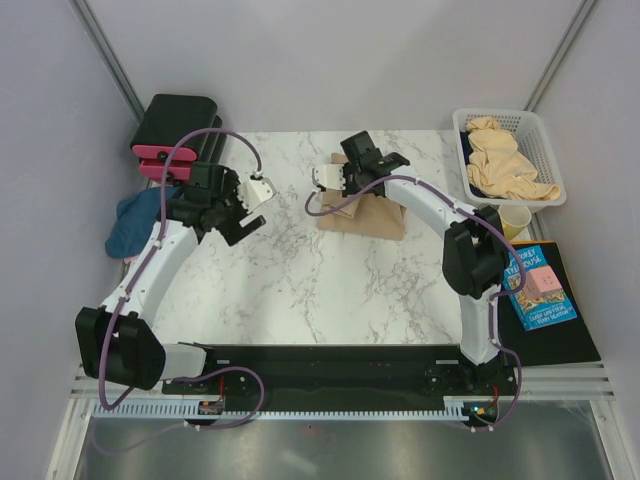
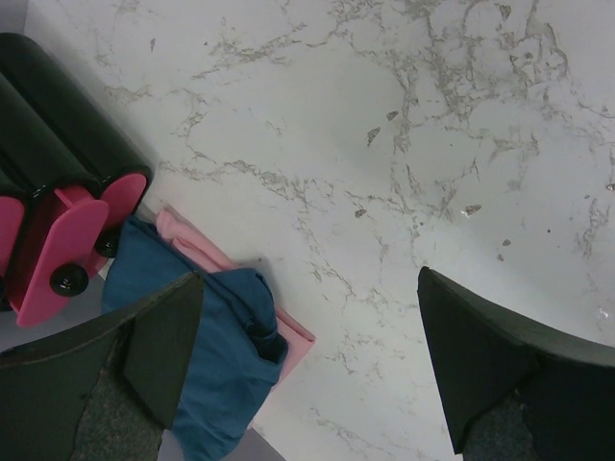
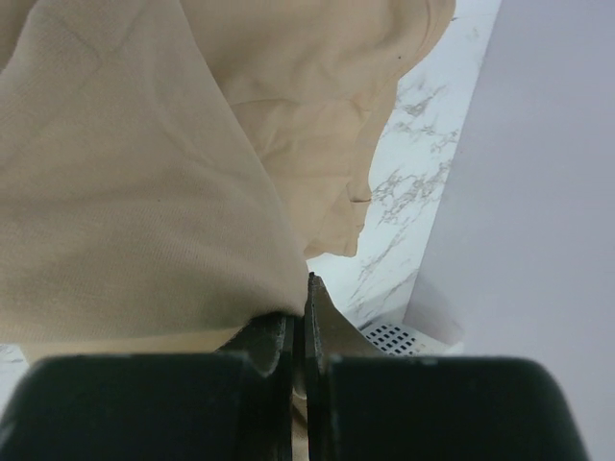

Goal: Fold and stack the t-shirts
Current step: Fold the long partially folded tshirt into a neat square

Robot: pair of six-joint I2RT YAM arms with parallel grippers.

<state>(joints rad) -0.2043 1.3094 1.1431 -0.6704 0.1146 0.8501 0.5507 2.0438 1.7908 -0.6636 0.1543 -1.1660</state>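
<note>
Tan knit cloth, one tan t-shirt: it lies partly folded at the upper centre of the overhead view, on the counter, with one edge raised.

Right jaws: pressed flat together, with a fold of this shirt pinched between the tips. In the right wrist view the cloth drapes away from them in soft, shallow creases.

Left jaws: spread as wide as they go, with nothing between them, hanging over bare counter at centre left. The fingers are dark and wedge-shaped.

Blue t-shirt: crumpled at the left edge of the counter, lying on a pink t-shirt of which only a flat border shows.

Further tan t-shirts: heaped loose in a white plastic mesh basket, upper right.

Handling, by judgement: the shirts are light and limp, with no stiffness of their own. They are not fragile. One is likely to sag from any single hold and to slide readily on polished stone. It is best taken at a hem corner or shoulder seam, with two corners held at once to keep an edge straight. A pinch in mid-panel would probably bunch the cloth.

Counter: white marble pattern with grey veins, smooth and glossy.

Sundries: black-and-pink boxes, rounded hard plastic, upper left. A yellow cup and a blue printed book on a black mat stand at the right.
</note>
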